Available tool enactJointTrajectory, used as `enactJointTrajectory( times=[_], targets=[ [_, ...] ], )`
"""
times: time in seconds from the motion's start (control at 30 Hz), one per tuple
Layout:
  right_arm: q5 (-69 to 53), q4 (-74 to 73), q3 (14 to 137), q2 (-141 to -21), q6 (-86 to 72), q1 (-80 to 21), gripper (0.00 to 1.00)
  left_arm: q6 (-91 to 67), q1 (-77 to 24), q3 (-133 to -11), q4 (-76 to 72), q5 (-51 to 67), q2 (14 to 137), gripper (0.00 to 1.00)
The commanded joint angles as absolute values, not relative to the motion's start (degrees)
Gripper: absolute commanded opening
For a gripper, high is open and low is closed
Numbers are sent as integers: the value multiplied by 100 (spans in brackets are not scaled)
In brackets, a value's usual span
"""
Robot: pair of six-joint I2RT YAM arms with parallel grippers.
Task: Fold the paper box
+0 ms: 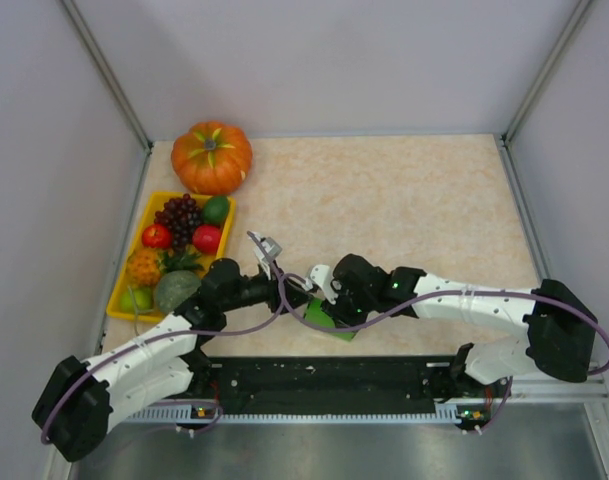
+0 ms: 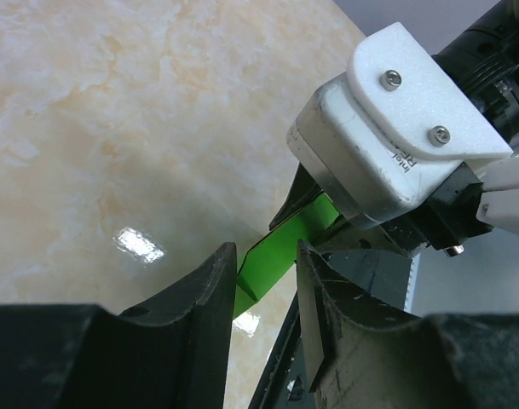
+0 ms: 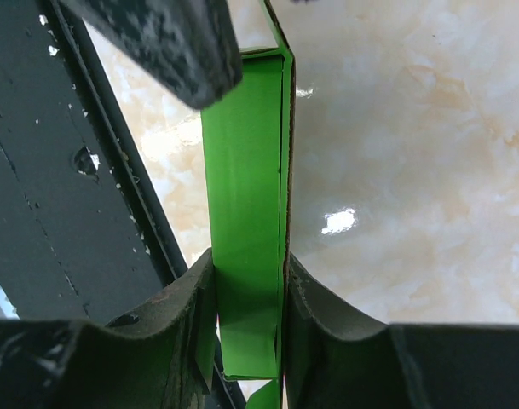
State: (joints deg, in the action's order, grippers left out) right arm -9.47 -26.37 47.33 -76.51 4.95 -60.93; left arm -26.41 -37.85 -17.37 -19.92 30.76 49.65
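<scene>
L fingers (image 2: 195,307) half-open astride paper box (image 3: 246,170), R fingers (image 3: 323,328) clamping it

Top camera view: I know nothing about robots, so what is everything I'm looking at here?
pumpkin: one, orange, table's far left corner
tray: one, yellow, left side, beside the pumpkin
fruit: several pieces, red, green, orange, in the tray
grapes: one bunch, dark purple, in the tray
paper box: one, bright green, near edge, between the grippers
table: one, beige marbled, under everything
left gripper: one, black, straddling an edge of the box
right gripper: one, black, closed on the paper box
arms: two, white and black, bases at the near edge
</scene>
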Motion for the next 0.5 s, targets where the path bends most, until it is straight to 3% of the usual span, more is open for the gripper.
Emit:
enactJointTrajectory(
  times=[0.0,0.47],
  targets=[
    [-1028,-2461,4931,-7664,580,-6029,17,-2373,-3858,-2065,-2250,3656,5211,38],
    [-1002,-2443,4913,-7611,580,-6029,16,-1776,-4297,-2355,-1266,2567,5247,33]
  ],
)
